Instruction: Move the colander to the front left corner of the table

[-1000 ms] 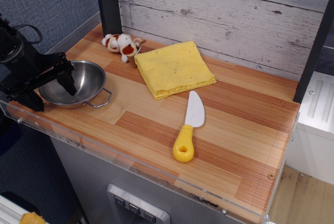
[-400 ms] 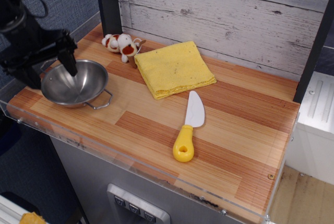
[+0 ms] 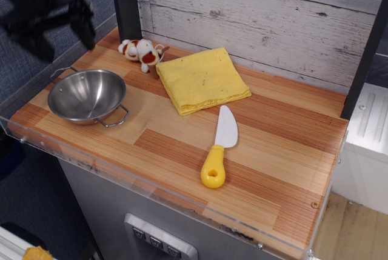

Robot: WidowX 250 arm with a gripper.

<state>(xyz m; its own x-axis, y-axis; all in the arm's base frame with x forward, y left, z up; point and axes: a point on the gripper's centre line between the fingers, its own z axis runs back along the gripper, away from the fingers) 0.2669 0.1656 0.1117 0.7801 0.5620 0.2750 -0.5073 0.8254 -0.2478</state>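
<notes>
The colander [image 3: 86, 95] is a shiny steel bowl with two wire loop handles. It rests upright on the wooden table [image 3: 254, 151] near its front left corner. My gripper [image 3: 60, 36] is black and blurred from motion, high above and behind the colander at the upper left. Its fingers stand apart and hold nothing. It is well apart from the colander.
A yellow cloth [image 3: 201, 80] lies at the back middle. A small plush dog [image 3: 140, 51] lies at the back left by a dark post [image 3: 125, 2]. A knife [image 3: 219, 148] with a yellow handle lies in the middle. A clear acrylic rim [image 3: 151, 190] edges the front.
My gripper has let go of the colander's rim and risen up and back, away from it. The colander now sits free on the table.
</notes>
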